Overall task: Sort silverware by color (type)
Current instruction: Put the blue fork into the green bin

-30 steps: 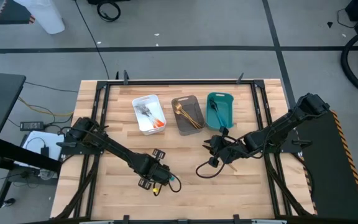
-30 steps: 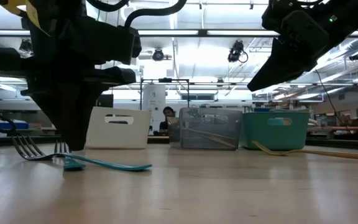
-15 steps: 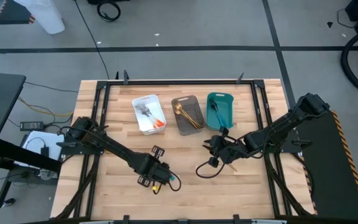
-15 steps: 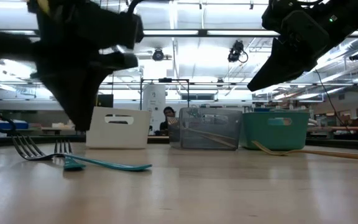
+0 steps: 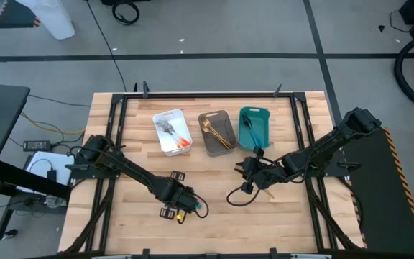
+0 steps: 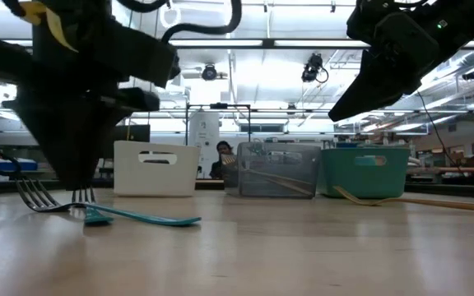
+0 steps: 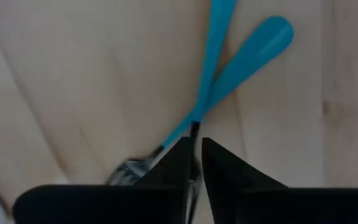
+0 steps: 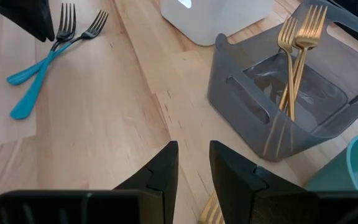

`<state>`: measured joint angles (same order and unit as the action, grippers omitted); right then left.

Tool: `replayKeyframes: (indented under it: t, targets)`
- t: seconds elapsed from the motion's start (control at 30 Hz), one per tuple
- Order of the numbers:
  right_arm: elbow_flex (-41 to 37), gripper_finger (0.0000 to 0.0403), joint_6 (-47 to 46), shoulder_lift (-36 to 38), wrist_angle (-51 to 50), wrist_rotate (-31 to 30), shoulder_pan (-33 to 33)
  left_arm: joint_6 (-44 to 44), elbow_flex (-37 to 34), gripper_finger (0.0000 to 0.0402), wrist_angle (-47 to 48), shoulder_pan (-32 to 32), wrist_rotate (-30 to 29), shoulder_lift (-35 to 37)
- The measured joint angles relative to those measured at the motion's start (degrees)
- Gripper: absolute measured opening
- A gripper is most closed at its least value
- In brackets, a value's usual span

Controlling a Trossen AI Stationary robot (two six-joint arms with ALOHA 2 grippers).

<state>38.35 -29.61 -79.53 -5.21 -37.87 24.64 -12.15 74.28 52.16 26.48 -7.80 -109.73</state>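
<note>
Two teal forks (image 8: 45, 53) are seen crossed on the table (image 5: 214, 216) near its front edge, left of centre. The left gripper (image 7: 194, 163) is placed directly over their metal necks, its fingers (image 7: 176, 163) a narrow slit apart, with one fork's neck seen in the gap; whether it is gripped cannot be told. The right gripper (image 8: 193, 167) is held low over the table's middle, towards the right, with its fingers set a little apart and nothing between them. Three bins are lined up along the back edge: a white bin (image 5: 169, 132) with orange-handled pieces, a grey bin (image 8: 278, 99) with gold forks (image 8: 294, 56) leaned upright in it, and a teal bin (image 5: 256, 127) with teal pieces. A gold piece (image 6: 401, 200) is left on the table under the right gripper.
</note>
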Motion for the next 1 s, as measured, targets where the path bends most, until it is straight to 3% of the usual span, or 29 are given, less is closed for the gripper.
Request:
replayKeyframes:
  t: [0.27,1.0]
  targets:
    - [0.0,0.0103,0.0,0.0,0.1,0.0,0.0,-0.8,-2.6,0.0074,-1.7,-0.1,2.1,0.0]
    - [0.0,0.0103,0.2,0.0,0.4,0.0,0.0,2.4,-6.7,0.0072,-8.7,-1.5,3.1,0.3]
